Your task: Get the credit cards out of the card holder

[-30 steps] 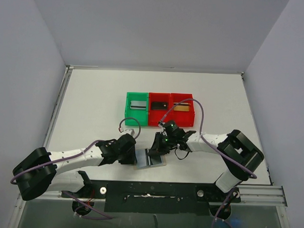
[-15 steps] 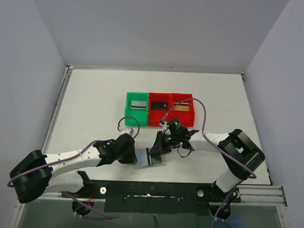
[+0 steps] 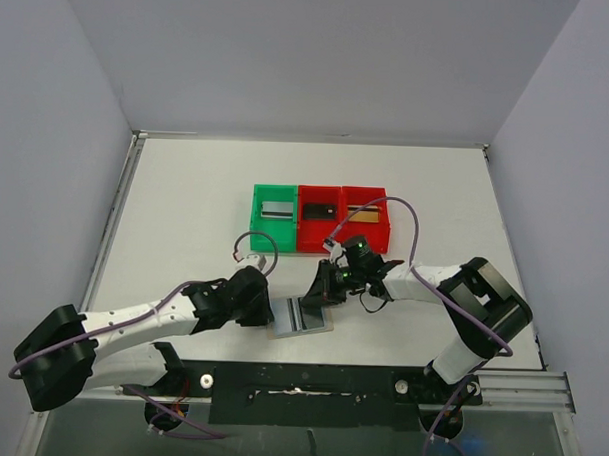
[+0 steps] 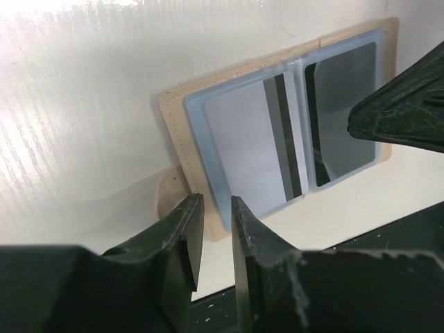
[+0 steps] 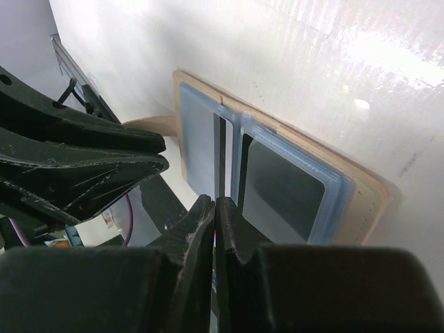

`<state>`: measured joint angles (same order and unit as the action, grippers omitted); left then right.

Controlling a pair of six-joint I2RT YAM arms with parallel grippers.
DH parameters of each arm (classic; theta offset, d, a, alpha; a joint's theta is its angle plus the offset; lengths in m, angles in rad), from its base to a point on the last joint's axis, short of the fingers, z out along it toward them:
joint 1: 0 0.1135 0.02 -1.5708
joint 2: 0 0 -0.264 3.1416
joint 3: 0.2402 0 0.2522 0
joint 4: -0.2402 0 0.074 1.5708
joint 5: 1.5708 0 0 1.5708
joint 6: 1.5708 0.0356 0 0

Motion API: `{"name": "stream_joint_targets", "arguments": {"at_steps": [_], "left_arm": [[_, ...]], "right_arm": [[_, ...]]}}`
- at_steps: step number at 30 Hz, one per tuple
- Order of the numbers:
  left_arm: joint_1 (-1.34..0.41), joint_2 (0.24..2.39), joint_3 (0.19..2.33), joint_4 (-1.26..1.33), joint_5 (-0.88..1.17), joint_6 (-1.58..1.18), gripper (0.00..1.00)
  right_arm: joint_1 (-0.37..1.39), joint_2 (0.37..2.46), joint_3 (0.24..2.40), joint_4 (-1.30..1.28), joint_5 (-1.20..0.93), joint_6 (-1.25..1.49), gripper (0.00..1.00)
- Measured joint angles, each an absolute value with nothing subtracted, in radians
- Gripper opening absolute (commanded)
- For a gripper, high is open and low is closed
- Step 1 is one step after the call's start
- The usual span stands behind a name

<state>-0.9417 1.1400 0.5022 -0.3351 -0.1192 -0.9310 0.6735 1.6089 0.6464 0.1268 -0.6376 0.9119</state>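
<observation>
Card holder (image 3: 306, 318) lies open and flat on the table (image 3: 185, 214), near its front edge, between the two arms, light-blue pockets up and tan border showing all round. Left pocket holds a silver-grey card (image 4: 243, 146) with a black stripe along its inner side; right pocket holds a dark card (image 4: 343, 118). Left gripper (image 4: 215, 208) reaches in low from the holder's left end. Its jaws stand narrowly apart, one tip over the snap tab (image 4: 166, 201) side and the other over the blue pocket edge, with the tan border visible in the gap. Whether the tips press on the holder cannot be told. Right gripper (image 5: 214, 205) comes in from the opposite side, tilted down, its fingers closed flat against each other with nothing visible between them. Its tip sits over the centre fold, just beside the black stripe, between the two pockets. Contact with the holder cannot be confirmed. Green bin (image 3: 275, 217) and two red bins (image 3: 344, 229) stand in a row farther back, apart from the holder.
</observation>
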Motion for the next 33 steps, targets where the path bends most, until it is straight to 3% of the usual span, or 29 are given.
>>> {"name": "stream_joint_targets", "arguments": {"at_steps": [4,13,33], "left_arm": [[-0.942,1.121,0.512,-0.340,-0.115,-0.931,0.24],[-0.941,1.190,0.535,-0.282,-0.077,-0.931,0.30],[-0.941,1.262,0.531,-0.257,-0.083,-0.948,0.22]], "right_arm": [[0.678,1.609,0.646,0.123,-0.627,0.913,0.17],[0.786,1.611,0.744,-0.062,-0.426,0.882,0.33],[0.871,1.671,0.848,-0.148,-0.300,0.876,0.29]]}}
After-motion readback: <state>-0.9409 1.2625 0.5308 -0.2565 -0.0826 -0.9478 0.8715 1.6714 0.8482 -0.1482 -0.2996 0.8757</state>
